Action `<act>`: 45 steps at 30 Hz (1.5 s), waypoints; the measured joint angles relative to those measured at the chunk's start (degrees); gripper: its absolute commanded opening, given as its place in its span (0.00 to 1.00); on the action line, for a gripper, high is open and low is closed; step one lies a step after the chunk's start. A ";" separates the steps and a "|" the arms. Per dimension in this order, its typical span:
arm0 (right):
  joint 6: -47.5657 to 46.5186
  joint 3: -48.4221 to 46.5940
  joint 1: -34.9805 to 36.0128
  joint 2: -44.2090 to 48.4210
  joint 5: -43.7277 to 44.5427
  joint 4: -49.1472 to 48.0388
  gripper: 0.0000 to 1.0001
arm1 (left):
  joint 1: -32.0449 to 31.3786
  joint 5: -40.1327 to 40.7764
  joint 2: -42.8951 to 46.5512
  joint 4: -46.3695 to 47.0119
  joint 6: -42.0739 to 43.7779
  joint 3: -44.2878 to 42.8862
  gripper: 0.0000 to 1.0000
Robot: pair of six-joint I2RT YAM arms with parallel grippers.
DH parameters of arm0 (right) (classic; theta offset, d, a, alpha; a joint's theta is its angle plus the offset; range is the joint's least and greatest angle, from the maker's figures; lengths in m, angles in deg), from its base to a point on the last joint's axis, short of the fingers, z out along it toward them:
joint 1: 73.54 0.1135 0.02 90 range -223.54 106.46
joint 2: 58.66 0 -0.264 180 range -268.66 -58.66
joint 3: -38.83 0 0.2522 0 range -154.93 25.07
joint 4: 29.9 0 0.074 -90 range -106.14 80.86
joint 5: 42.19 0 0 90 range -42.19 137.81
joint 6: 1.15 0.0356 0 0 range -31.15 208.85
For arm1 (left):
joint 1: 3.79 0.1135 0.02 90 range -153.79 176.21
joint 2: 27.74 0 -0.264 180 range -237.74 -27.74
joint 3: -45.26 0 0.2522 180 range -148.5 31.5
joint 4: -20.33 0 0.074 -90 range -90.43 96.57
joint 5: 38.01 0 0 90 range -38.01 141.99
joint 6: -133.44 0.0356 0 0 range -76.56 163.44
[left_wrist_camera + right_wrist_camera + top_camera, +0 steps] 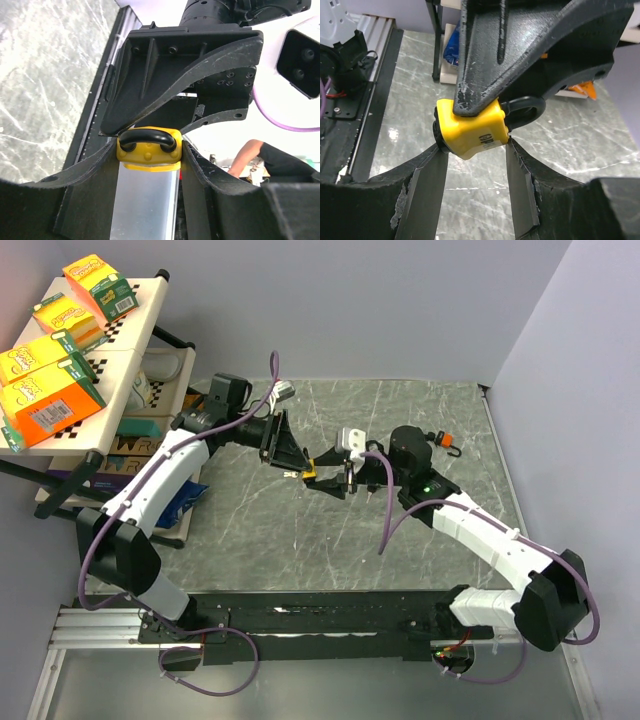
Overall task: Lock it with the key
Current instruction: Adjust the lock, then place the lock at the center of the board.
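Observation:
A yellow padlock [304,476] with a black shackle hangs in the air over the middle of the table, between my two grippers. My left gripper [293,469] is shut on its sides. In the left wrist view the padlock [149,154] sits wedged between the fingertips, with the shackle [148,136] towards the camera. My right gripper [320,482] comes in from the right. In the right wrist view its fingertips [516,165] press on both ends of the padlock [472,131]. A black round part [437,136] shows at the padlock's end. I cannot make out the key.
A shelf [130,350] at the left carries several orange and yellow boxes [50,405]. A blue packet [186,502] lies below it. A small orange and black item [444,440] lies on the grey marbled table [420,400] at the right, close to the wall.

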 measured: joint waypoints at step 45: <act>-5.40 5.03 -16.70 7.13 16.31 24.63 0.89 | 3.50 67.89 -36.13 -13.62 11.69 -16.74 0.01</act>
